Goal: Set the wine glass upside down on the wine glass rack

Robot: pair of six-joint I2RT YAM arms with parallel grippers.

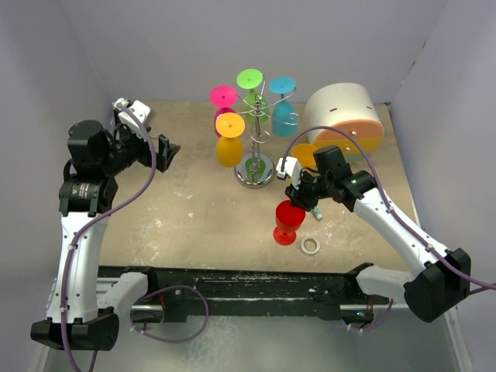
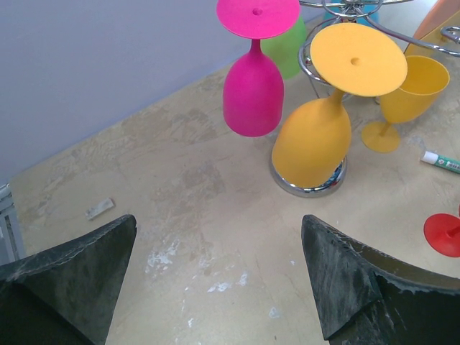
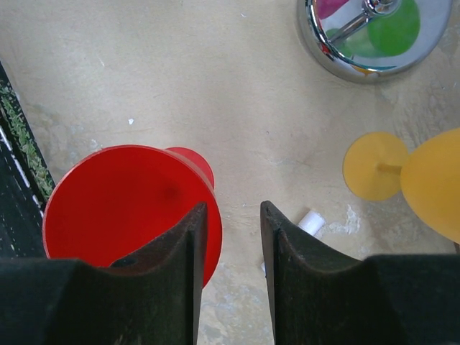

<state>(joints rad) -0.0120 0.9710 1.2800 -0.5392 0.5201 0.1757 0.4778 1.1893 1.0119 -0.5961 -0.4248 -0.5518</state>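
The red wine glass (image 1: 289,221) stands upright on the table in front of the chrome rack (image 1: 256,167). In the right wrist view its open bowl (image 3: 122,205) lies under my left finger. My right gripper (image 3: 232,208) is open just above it, the jaws straddling the bowl's right rim and closing on it; it also shows in the top view (image 1: 304,198). Pink (image 1: 223,97), green (image 1: 249,77), cyan (image 1: 283,85) and orange (image 1: 229,124) glasses hang upside down on the rack. My left gripper (image 1: 166,147) is open and empty, left of the rack, and shows in its own wrist view (image 2: 219,223).
A yellow glass (image 3: 374,167) stands upright to the right of the rack base (image 3: 374,36). A small white tube (image 3: 310,223) lies beside it. A white ring (image 1: 311,246) lies near the red glass. The round white-and-orange drawer box (image 1: 345,116) stands at the back right.
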